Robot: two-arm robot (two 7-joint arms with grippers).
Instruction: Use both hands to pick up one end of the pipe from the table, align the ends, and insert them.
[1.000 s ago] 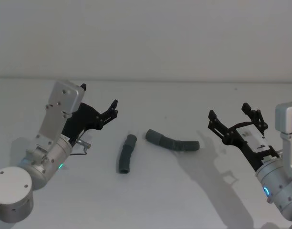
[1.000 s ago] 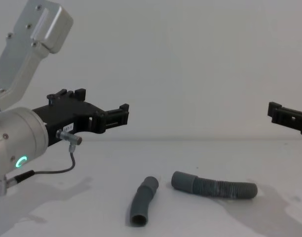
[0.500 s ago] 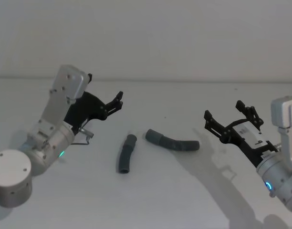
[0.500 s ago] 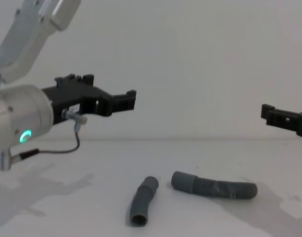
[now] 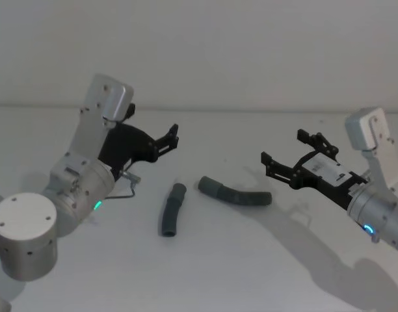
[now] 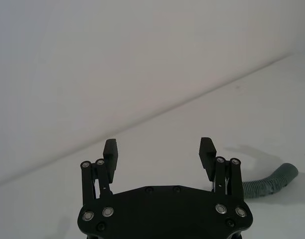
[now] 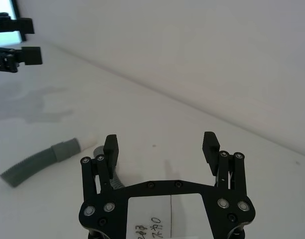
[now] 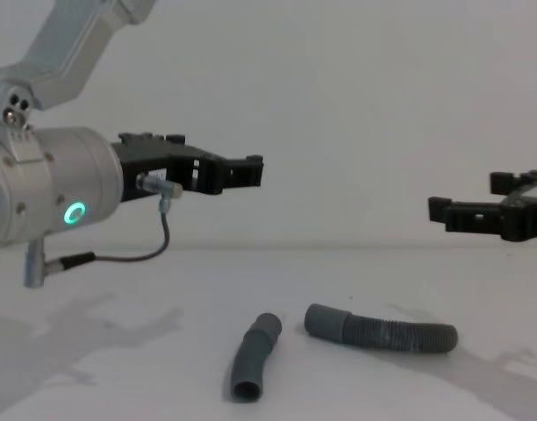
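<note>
Both arms had swung inward over the last 1 s. Left gripper (image 5: 173, 137) sat nearer centre than before, raised off the counter (image 5: 251, 260), beyond and to the left of the shorter pipe piece (image 5: 171, 209). Right gripper (image 5: 285, 148) had come in from the right and now pointed leftward, hanging above and to the right of the longer pipe piece (image 5: 235, 193). Jaws on both were spread wide with nothing between them.

The 2 pieces had not shifted. Both lay flat on the counter near mid-field, shorter one left, longer curved one right, with their facing cuffs (image 5: 209, 185) close but apart. No contact with either gripper.

Reading: approach phase, grasp not begun, task barely started. Each gripper looked paired with the piece on its own side. Next move likely needs descent and a downward wrist pitch, since both pointed roughly level across the counter. Risk: ribbed hose may roll or flex under a pinch and spoil cuff alignment.
</note>
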